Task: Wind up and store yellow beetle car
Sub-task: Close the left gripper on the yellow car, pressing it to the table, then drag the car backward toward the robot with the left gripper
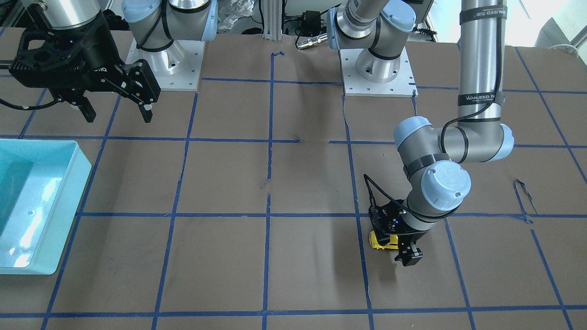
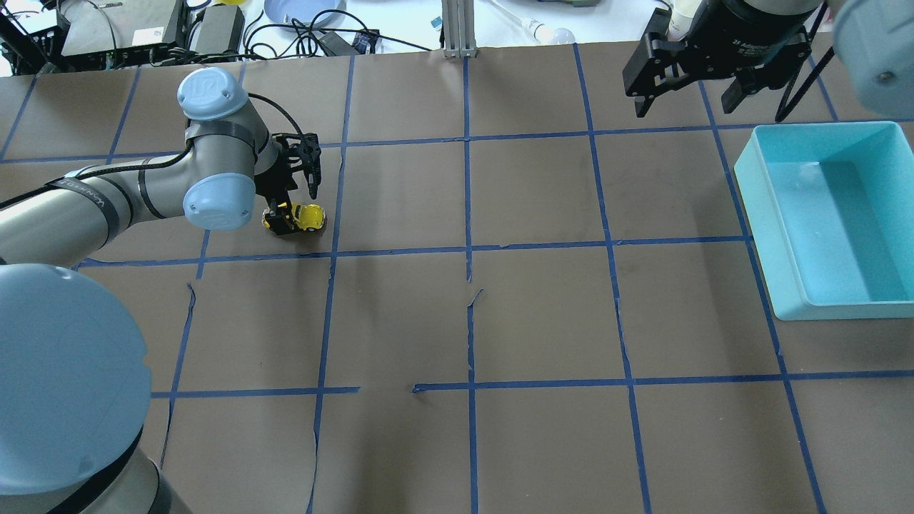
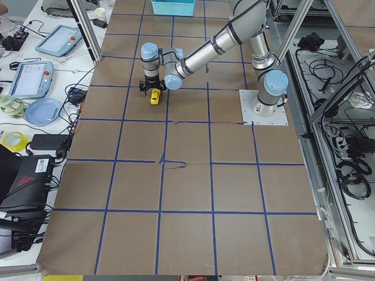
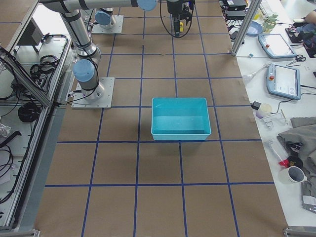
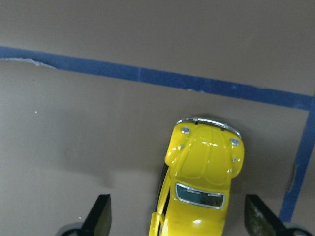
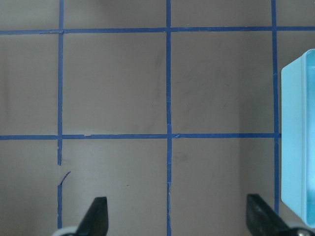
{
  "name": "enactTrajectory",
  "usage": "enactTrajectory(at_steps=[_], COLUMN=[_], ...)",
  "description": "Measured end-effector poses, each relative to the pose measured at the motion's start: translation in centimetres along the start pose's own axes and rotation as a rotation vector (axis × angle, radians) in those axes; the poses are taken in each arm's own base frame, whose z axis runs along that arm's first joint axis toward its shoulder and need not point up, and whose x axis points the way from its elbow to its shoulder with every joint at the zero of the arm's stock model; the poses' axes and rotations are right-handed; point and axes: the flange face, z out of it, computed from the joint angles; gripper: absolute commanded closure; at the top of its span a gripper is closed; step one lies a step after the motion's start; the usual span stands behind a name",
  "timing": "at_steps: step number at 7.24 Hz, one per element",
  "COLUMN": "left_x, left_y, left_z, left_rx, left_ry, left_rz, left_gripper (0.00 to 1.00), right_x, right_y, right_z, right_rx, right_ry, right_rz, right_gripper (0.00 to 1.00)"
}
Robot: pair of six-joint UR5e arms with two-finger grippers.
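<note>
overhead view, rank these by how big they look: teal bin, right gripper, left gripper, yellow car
1. teal bin
2. right gripper, though it is raised nearer the camera, so its lead over the left is unsure
3. left gripper
4. yellow beetle car

Bright, even light, soft shadows, glare inside the bin point(image 2: 767, 221).

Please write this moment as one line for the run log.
phase: pre-grasp | left gripper: open, low, straddling yellow beetle car | right gripper: open, raised beside teal bin | bin: empty
</note>
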Motion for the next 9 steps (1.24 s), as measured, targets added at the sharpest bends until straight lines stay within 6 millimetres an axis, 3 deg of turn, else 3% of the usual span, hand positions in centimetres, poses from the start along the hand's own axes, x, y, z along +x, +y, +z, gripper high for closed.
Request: enactTrajectory(at_steps=[6,7,9], left_x=[0.9,0.5,0.0], left_y=[0.4,0.4,0.4], left_z=[-0.3,-0.4,-0.3], left_rx=[0.018,0.020,0.024], left_ry=[0.037,0.032,0.028], left_rz=[0.133,0.135,0.133], left_gripper=[0.20,0.35,0.55], right_x=[0.0,0.0,0.0], right_y=[0.0,0.0,0.2], right_z=[0.1,0.1,0.3], right_rx=[-0.001,-0.002,-0.006], right_ry=[0.000,0.000,0.000], right_rz=[0.000,0.000,0.000], right_gripper=[0.00,0.00,0.00])
